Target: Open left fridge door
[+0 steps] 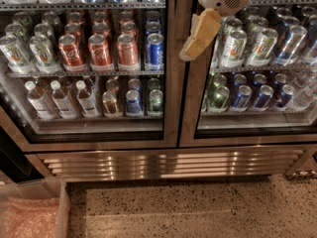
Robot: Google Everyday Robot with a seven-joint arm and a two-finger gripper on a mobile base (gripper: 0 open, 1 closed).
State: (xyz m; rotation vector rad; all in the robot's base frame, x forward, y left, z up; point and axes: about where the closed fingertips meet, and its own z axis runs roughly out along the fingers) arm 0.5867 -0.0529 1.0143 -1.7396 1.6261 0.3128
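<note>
The left fridge door [171,93] has a wide brushed-steel frame around a glass pane and stands closed. Red soda cans [100,49] and small water bottles [63,99] show through its glass. My gripper [197,39], tan below a white wrist, hangs down from the top of the view. It sits in front of the steel uprights where the two doors meet, level with the can shelf. No door handle shows.
The twin right door [190,103] holds green-silver and blue cans [233,47]. A steel vent grille [168,163] runs below both doors. A speckled floor [198,207] lies in front. A clear bin [62,207] with pinkish contents stands at the lower left.
</note>
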